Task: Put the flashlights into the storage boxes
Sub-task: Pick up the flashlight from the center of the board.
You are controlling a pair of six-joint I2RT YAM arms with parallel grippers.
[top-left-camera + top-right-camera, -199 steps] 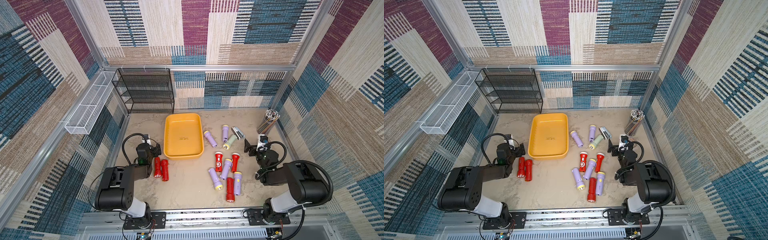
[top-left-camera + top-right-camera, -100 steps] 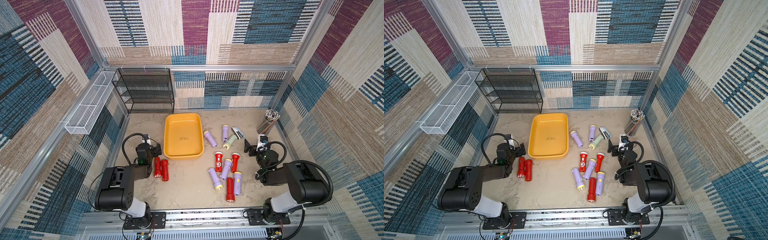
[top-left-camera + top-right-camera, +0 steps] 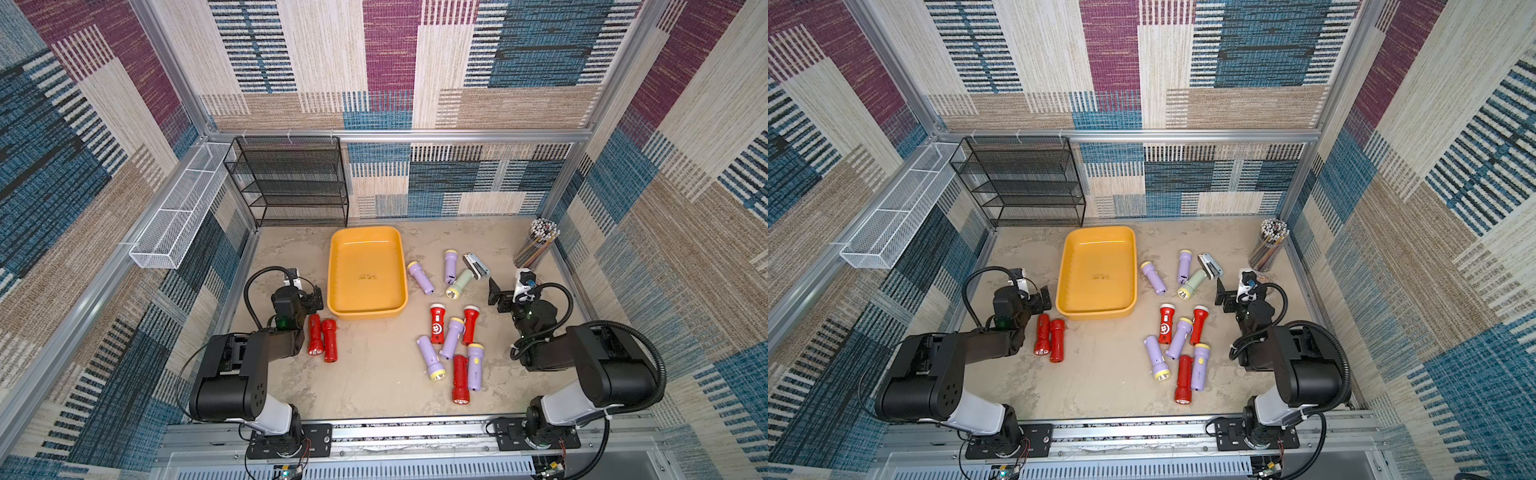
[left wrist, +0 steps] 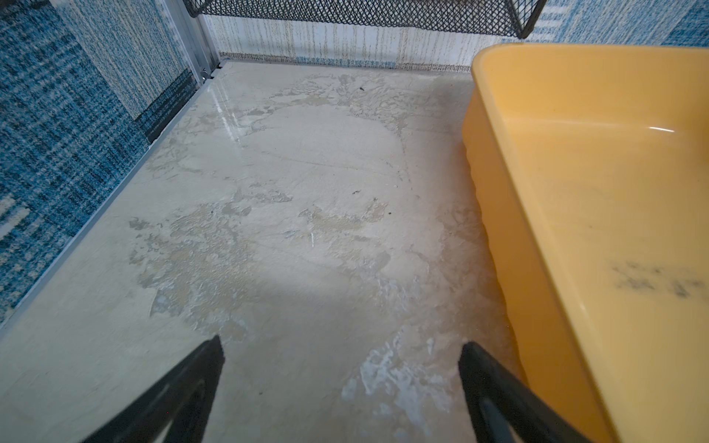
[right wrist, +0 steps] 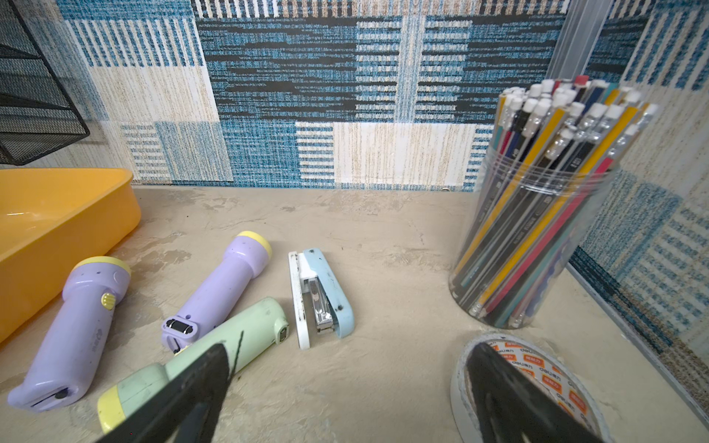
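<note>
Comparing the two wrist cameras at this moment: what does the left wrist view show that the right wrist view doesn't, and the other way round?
Only the left wrist view: the left gripper, open over bare table beside the yellow tray, with no flashlight in sight.

Only the right wrist view: the right gripper, open; two lilac flashlights, the pale green flashlight, a stapler, a pencil cup and a tape roll.

Both: the yellow tray, with no flashlight in the part shown, and the black mesh rack.

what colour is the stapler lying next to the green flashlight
The stapler has a pale blue top over a white base; the right wrist view shows it best.
</note>
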